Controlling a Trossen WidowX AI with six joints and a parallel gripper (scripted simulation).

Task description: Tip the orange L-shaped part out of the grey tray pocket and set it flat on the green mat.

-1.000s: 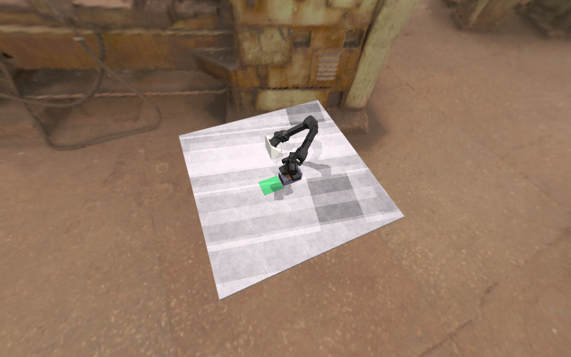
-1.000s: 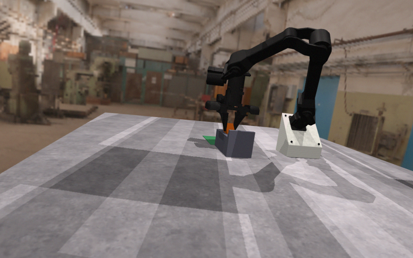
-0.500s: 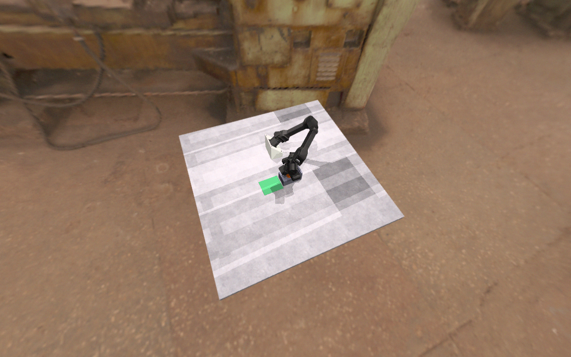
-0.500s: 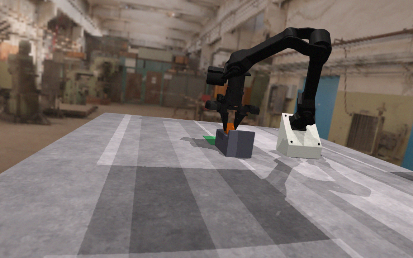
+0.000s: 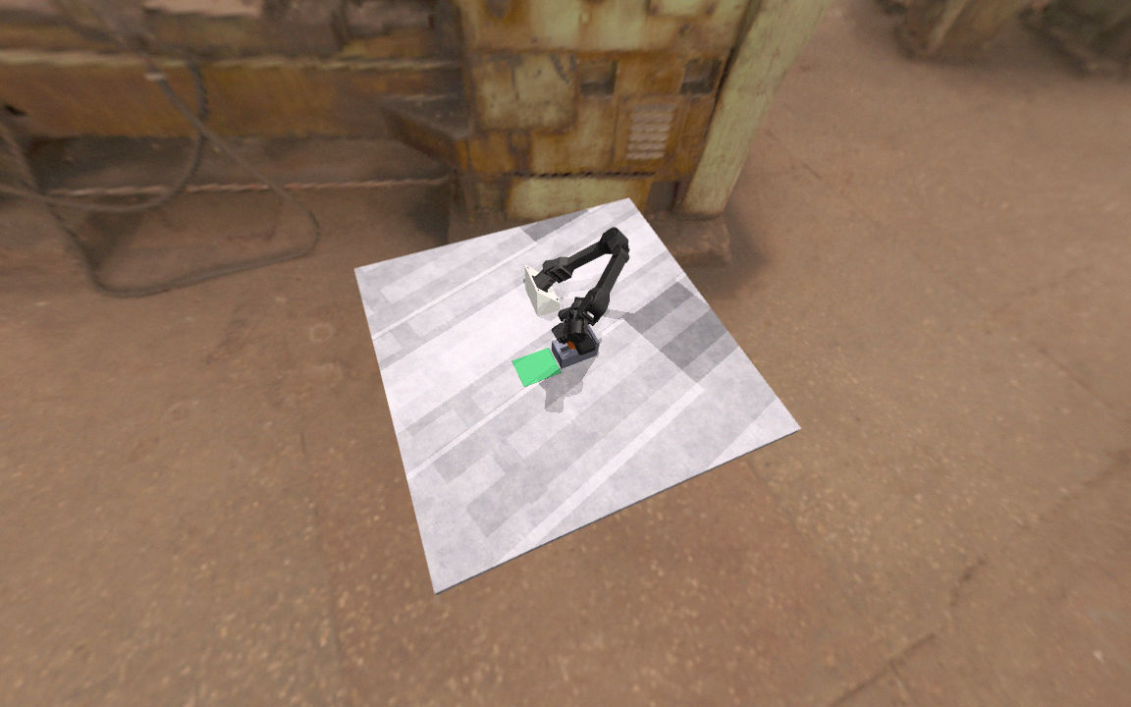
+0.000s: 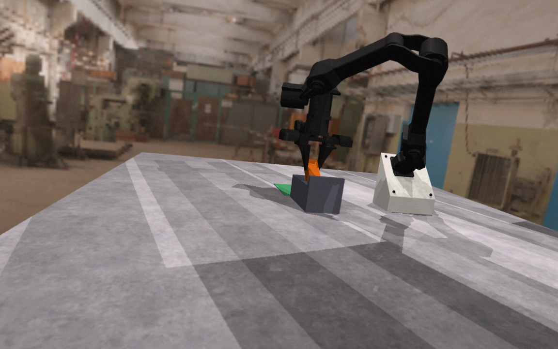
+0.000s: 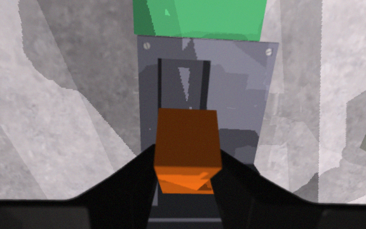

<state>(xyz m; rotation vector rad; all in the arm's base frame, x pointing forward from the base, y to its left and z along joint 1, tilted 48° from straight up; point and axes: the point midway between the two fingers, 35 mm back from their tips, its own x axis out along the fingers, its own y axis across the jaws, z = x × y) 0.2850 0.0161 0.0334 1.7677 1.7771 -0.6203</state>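
Note:
The orange L-shaped part (image 5: 570, 345) (image 6: 312, 171) (image 7: 187, 137) is tilted, its raised end standing above the grey tray (image 5: 575, 358) (image 6: 325, 195) (image 7: 234, 68). My gripper (image 6: 314, 166) (image 7: 183, 151) points down over the tray and is shut on the raised end of the part, one finger on each side. In the exterior view the tray wall hides the part's lower end, so I cannot tell how much of it is still inside the pocket. The far stretch of the pocket shows empty in the wrist view. The green mat (image 5: 535, 367) (image 6: 283, 188) (image 7: 202, 19) lies flat beside the tray's end.
The white arm base (image 5: 539, 295) (image 6: 402, 199) stands on the table (image 5: 464, 421) (image 6: 120, 260), to the right of the tray in the exterior view. The tray walls rise close around the part's lower portion. Shadows of the arm fall across the table and tray.

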